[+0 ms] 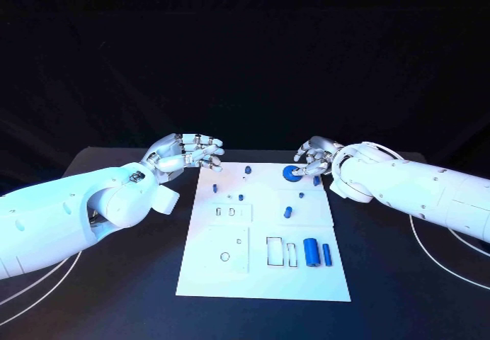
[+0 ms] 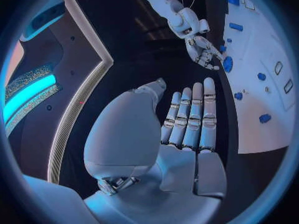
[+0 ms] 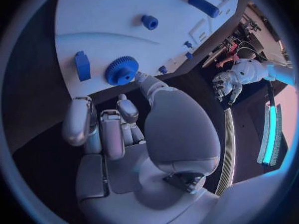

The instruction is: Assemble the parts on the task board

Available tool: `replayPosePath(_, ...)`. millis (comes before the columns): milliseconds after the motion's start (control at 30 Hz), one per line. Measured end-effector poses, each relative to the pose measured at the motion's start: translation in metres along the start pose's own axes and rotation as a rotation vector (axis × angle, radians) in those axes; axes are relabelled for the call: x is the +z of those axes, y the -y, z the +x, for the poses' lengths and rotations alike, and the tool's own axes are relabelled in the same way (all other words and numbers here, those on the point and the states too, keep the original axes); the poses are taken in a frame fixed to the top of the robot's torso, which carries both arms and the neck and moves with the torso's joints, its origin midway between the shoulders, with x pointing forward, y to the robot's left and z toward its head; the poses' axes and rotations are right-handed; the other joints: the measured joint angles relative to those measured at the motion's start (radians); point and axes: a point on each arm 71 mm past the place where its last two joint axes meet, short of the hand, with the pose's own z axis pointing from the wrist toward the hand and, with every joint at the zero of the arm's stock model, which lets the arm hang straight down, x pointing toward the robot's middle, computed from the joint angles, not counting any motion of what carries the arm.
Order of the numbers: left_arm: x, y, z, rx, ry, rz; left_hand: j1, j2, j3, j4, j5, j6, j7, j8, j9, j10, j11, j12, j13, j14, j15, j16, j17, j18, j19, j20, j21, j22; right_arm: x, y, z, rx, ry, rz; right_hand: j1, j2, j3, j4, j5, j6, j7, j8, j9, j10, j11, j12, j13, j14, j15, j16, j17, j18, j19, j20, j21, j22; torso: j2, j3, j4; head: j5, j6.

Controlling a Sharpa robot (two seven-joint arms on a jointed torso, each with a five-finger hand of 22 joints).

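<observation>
Task board (image 1: 265, 280): white plate, centred on the black tabletop (image 1: 408, 283), long side running away from the robot.

Left hand (image 1: 189, 154): hovering at the board's far-left corner, mostly over the tabletop just off the board edge. Left wrist view shows the palm flat, fingers (image 2: 190, 119) straight and side by side, thumb apart, nothing in it. Released.

Right hand (image 1: 316, 160): at the far-right end of the board, fingers part-curled. A fingertip (image 3: 142, 77) sits right against the blue gear (image 1: 292, 171), which lies flat on the board near its far edge. Can't tell whether it's actual contact or just adjacent. Gear isn't wrapped or pinched, so the hand holds nothing; fingers are loosely bent and spread, not clenched.

Parts on the board:
- 2 blue cylinders (image 1: 311, 252) lying side by side at the near-right, next to 2 rectangular outlined slots (image 1: 275, 251).
- Small blue peg (image 1: 288, 210) mid-board, right of centre.
- Small blue peg (image 1: 248, 169) near the far edge, left of the gear; another (image 1: 214, 188) by the left edge.
- Blue block (image 3: 82, 65) near the gear at the board's far-right edge, seen in the right wrist view.
- Ring outline (image 1: 226, 256) on the near-left panel.

White cables (image 1: 449, 265) loop over the tabletop right of the board, more on the left.
</observation>
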Motion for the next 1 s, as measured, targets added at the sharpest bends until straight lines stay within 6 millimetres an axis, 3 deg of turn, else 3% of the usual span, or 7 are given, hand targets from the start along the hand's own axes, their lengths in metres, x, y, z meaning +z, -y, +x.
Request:
replayPosePath(367,0.000,0.000,0.001,-0.001,-0.001,0.000,0.000,0.000,0.000,0.000,0.000,0.000,0.000,0.000,0.000,0.000,0.000,0.000,0.000,0.000,0.000,0.000,0.000,0.000,0.000,0.000,0.000,0.000,0.003,0.003,0.004,-0.032,-0.007,0.022,0.004,0.004,0.003,0.003,0.000,0.000,0.000,0.000,0.001,0.000,0.000,0.000,0.001,0.000,0.000,0.003,0.000,0.000,0.000,0.000,0.004,0.001,0.001,0.0014,0.0003,0.000,-0.008)
replayPosePath(1000,0.001,0.000,0.001,-0.001,0.001,0.002,0.000,0.008,0.000,0.000,0.000,0.000,0.000,0.000,0.000,0.000,0.000,0.000,-0.001,0.000,0.000,0.000,-0.003,0.000,0.004,-0.004,0.000,0.000,0.005,-0.004,0.014,-0.054,-0.042,0.013,0.013,0.013,0.014,0.014,0.000,0.004,-0.004,0.011,0.001,0.012,0.000,0.012,0.024,0.000,0.000,0.012,0.000,0.000,0.007,0.000,0.016,0.018,0.001,0.0005,-0.0003,0.003,-0.018)
